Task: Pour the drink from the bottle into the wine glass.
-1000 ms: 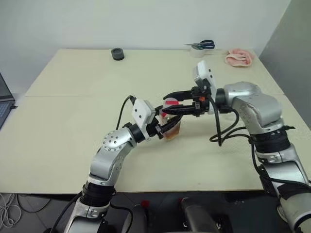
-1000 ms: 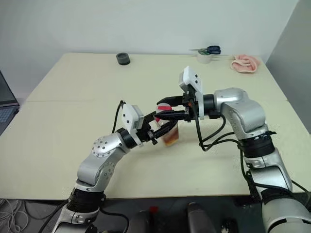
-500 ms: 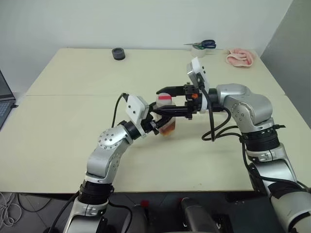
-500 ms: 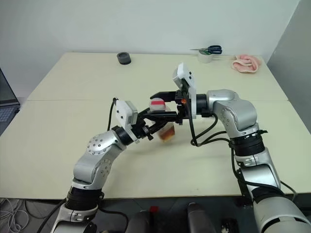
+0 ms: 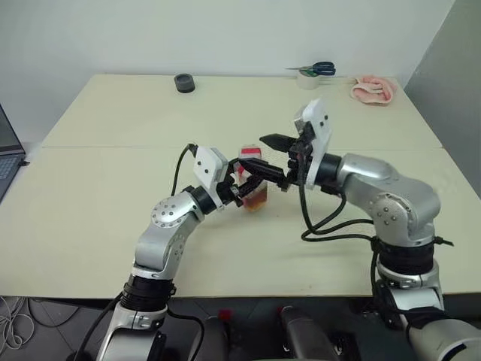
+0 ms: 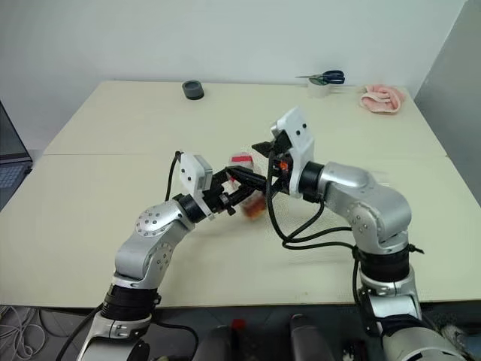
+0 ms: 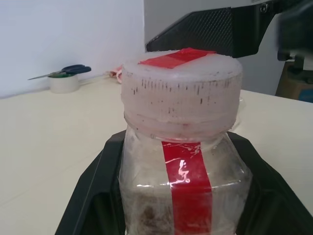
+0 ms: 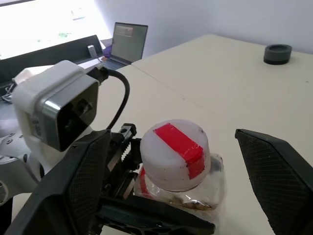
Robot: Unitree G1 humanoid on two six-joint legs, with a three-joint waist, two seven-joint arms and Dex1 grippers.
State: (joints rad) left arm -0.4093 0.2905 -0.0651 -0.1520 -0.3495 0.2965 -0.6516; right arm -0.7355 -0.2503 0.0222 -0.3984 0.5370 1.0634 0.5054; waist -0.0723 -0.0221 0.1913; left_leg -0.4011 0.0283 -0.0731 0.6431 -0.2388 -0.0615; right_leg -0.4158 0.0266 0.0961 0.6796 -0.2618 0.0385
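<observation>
The left gripper (image 5: 242, 188) is closed around the bottle (image 5: 253, 184), held near the middle of the table (image 5: 98, 218); the right gripper (image 8: 176, 181) hangs over the white cap (image 8: 175, 152) (red tape across its top) with fingers spread wide on either side, not touching; a little drink (image 5: 255, 201) sits in the bottom; at the table's far edge lie scissors (image 5: 312, 69) on a tape roll (image 5: 306, 80), a pink cloth (image 5: 371, 88) and a dark round object (image 5: 183, 83); a laptop (image 8: 128, 41) stands beyond the table.

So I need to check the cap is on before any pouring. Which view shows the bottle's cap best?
The left wrist view: the cap sits close and side-on, seated on the bottle. The right wrist view shows its taped top from above; in the head views it is small between the grippers.
</observation>
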